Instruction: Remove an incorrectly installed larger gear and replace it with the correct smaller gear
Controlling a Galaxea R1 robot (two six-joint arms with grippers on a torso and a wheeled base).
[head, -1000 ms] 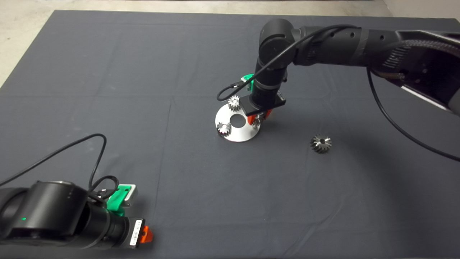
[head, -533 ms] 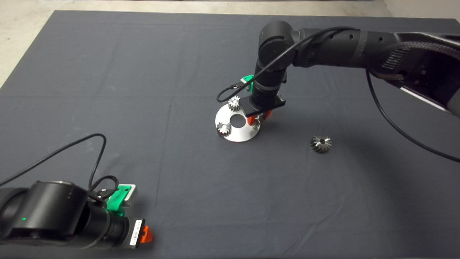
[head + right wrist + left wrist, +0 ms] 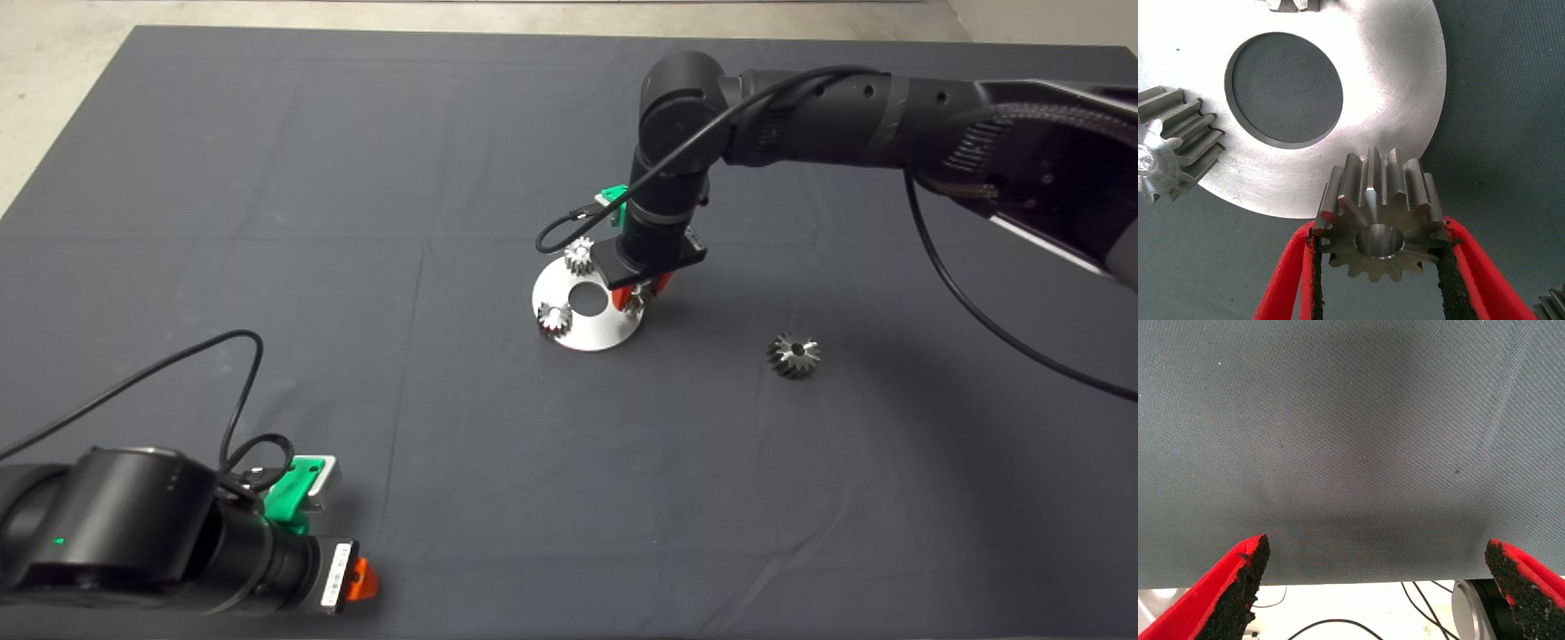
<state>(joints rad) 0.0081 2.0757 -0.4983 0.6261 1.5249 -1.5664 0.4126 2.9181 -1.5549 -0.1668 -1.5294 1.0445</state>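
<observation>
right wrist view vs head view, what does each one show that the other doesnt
Only the right wrist view shows the right gripper with its jaws shut on the smaller gear, the gear's teeth pressed between both pads at the edge of the round metal plate.

Only the head view shows the whole of the larger gear lying apart on the mat, right of the plate, and the left gripper parked at the lower left.

Both show the plate's centre hole and another small gear on its rim.
</observation>
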